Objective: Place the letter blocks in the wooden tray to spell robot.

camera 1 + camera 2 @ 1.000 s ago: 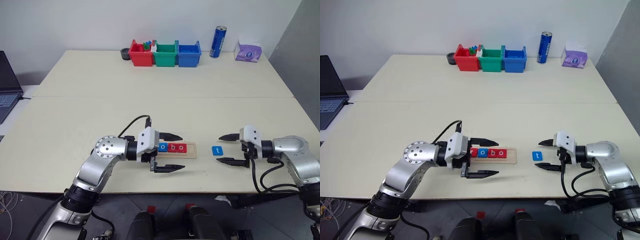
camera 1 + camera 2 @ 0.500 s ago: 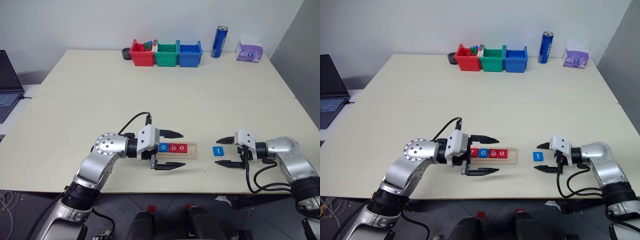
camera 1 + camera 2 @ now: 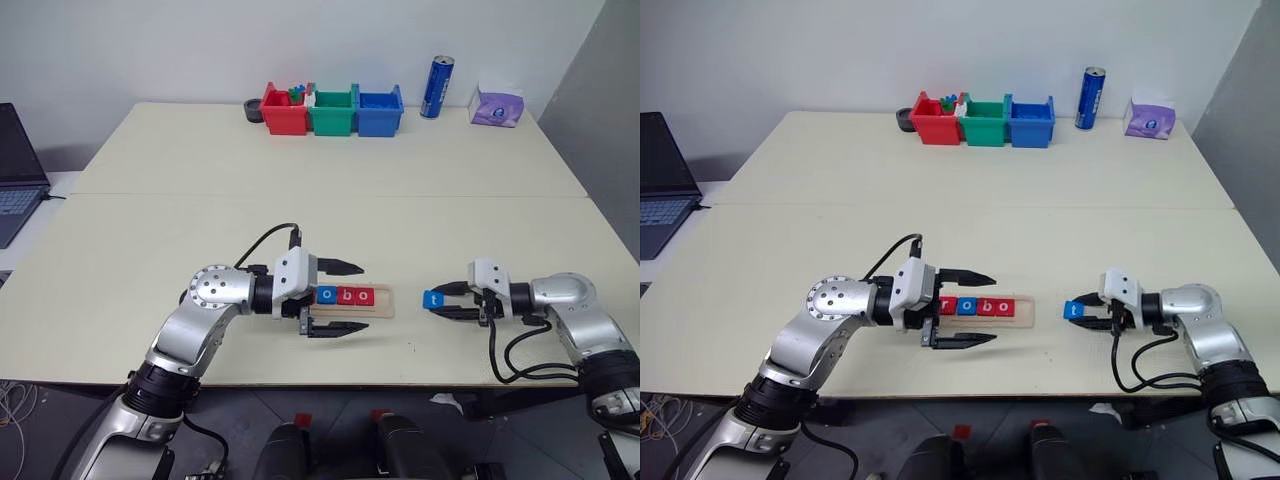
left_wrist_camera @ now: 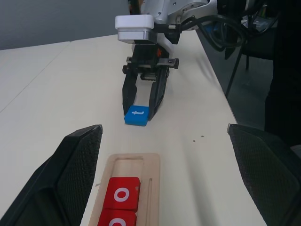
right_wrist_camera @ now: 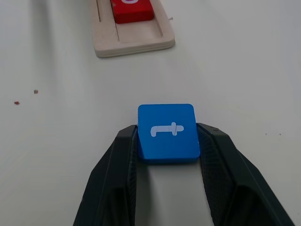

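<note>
Cream-coloured table (image 3: pixel 330 170) is stretching across the scene, with red, green and blue bins (image 3: pixel 332 109) sitting along its far edge, a blue can (image 3: pixel 436 86) standing beside them and a purple tissue pack (image 3: pixel 497 104) lying further right. Near the front edge, the left gripper (image 3: pixel 338 298) is hovering with its black fingers spread wide, one on each side of the wooden tray (image 3: pixel 383 301). Letter blocks are sitting in the tray's groove: a blue "o" (image 3: pixel 326 295), a red "b" (image 3: pixel 346 296) and a red "o" (image 3: pixel 364 296) are readable, and the slot at the right end is lying bare. To the right of the tray, apart from it, the right gripper (image 5: pixel 167 141) is pinching the blue "t" block (image 5: pixel 168 131) between its fingertips, right at the table surface.
</note>
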